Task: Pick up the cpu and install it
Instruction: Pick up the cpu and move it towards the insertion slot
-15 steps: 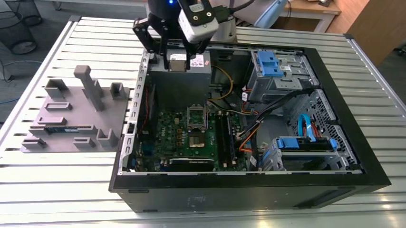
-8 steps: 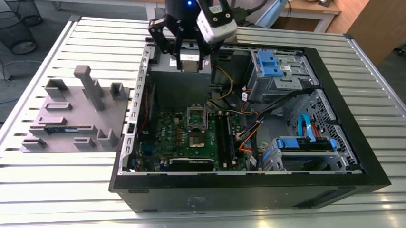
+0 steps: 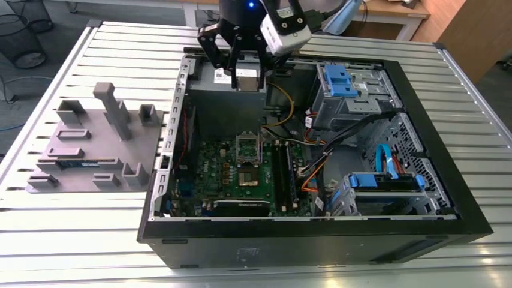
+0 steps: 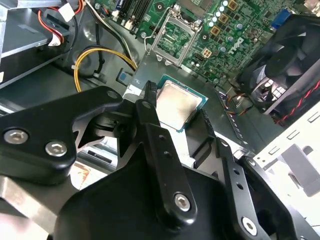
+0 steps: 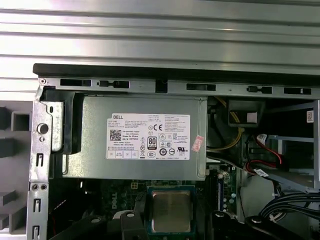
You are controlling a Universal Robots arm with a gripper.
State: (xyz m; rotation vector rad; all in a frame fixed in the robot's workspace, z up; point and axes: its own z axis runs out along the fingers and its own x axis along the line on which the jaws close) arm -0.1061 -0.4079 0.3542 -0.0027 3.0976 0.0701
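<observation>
My gripper [image 3: 248, 83] hangs over the back of the open computer case [image 3: 416, 120], above the grey power supply [image 5: 145, 137]. It is shut on the cpu [image 3: 248, 78], a small flat square chip with a silver top. In both wrist views the cpu [image 4: 177, 102] [image 5: 171, 210] sits level between the black fingers [image 4: 150, 107]. The motherboard's socket [image 3: 248, 146] [image 4: 175, 37] lies lower down in the case, in front of the gripper, with its metal frame swung open and its bed bare.
A grey tray [image 3: 88, 129] with upright holders stands on the slatted table at the exterior view's left, a green memory stick [image 3: 78, 162] lying in it. Cables [image 3: 280, 105], blue drive cages [image 3: 346, 84] and a black fan [image 4: 280, 60] crowd the case around the socket.
</observation>
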